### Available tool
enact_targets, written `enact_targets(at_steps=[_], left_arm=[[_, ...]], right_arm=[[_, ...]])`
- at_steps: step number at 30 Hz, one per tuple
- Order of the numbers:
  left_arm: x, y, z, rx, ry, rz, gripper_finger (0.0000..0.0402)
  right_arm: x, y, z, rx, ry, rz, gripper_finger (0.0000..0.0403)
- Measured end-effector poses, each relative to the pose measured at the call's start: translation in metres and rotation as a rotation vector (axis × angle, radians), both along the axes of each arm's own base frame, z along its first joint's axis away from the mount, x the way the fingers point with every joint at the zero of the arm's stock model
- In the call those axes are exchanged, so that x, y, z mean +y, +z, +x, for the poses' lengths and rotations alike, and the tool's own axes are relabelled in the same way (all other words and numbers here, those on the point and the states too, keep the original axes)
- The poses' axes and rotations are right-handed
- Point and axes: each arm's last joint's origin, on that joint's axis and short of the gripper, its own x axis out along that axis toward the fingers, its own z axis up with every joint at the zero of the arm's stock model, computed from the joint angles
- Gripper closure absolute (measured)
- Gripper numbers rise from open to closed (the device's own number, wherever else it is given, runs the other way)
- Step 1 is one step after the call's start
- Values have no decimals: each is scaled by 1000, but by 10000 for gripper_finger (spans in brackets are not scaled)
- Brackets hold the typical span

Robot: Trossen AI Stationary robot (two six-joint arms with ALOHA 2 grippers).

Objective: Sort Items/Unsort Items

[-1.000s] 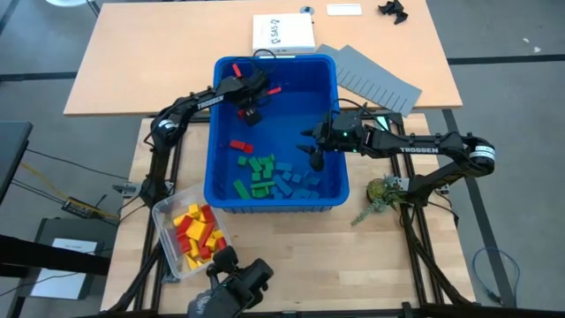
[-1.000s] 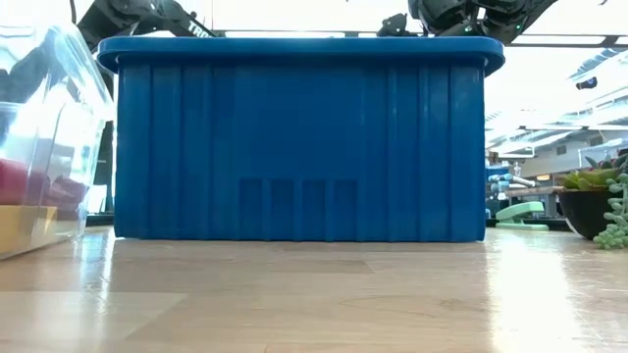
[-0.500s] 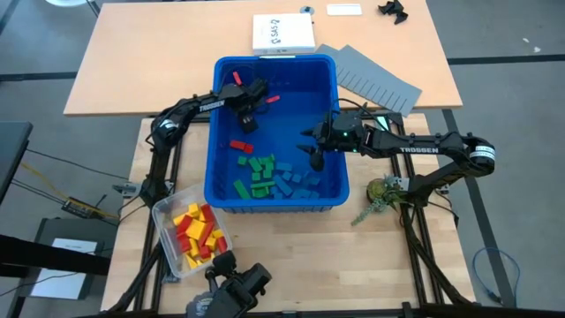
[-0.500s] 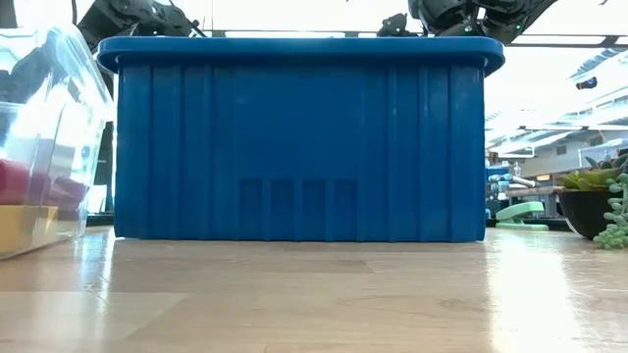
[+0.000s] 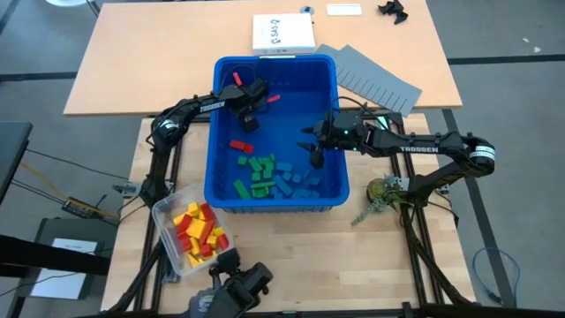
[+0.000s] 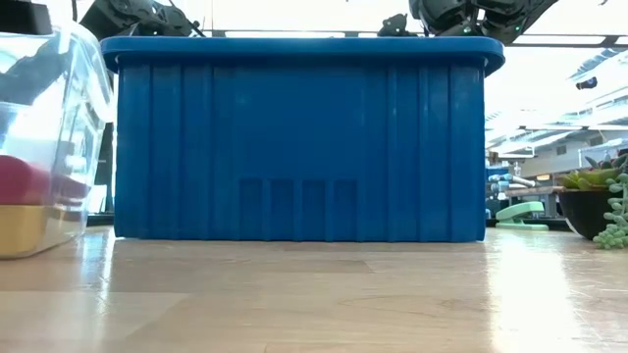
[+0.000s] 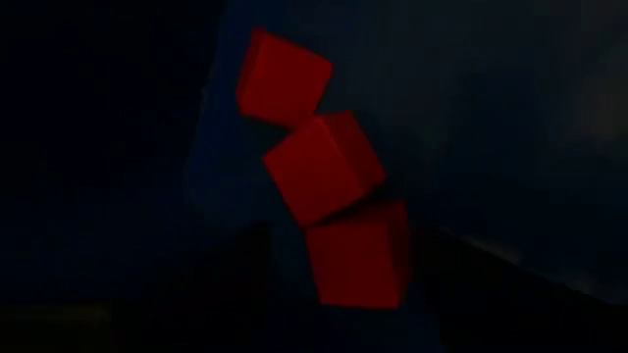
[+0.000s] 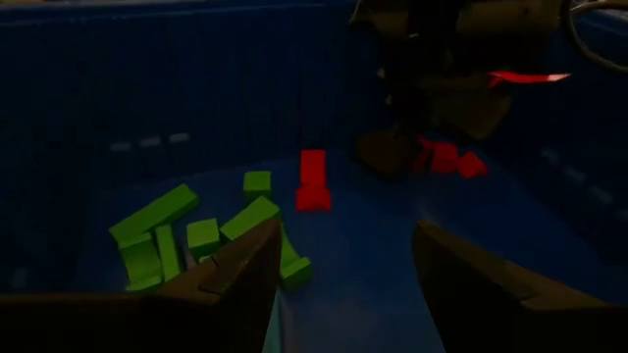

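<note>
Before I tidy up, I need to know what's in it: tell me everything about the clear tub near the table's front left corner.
The clear tub is a small see-through plastic box with rounded corners, open on top, standing upright on the wooden table just off the blue bin's front left corner. It holds a loose heap of red and yellow blocks. No claw is near it.

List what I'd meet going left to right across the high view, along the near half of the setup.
Clear tub of red and yellow blocks → green blocks in the blue bin → blue blocks → right end effector → potted plant.
</note>
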Motion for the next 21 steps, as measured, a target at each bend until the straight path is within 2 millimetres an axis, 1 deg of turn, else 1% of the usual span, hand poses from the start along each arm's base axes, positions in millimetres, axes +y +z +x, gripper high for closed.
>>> enact_targets(at_steps=[10,13,17,21], left_arm=[[-2,0,3,-35,-20,-21,145],[-5,-1,3,-7,-66,-57,145],[-9,-1,7,-7,-79,-62,145],[-13,1,5,31,-79,-106,150]], right_arm=[[0,0,0,-7,-4,10,174],[0,0,0,-7,-4,10,174],[0,0,0,-7,-5,9,174],[-2,0,-1,-6,-10,9,174]])
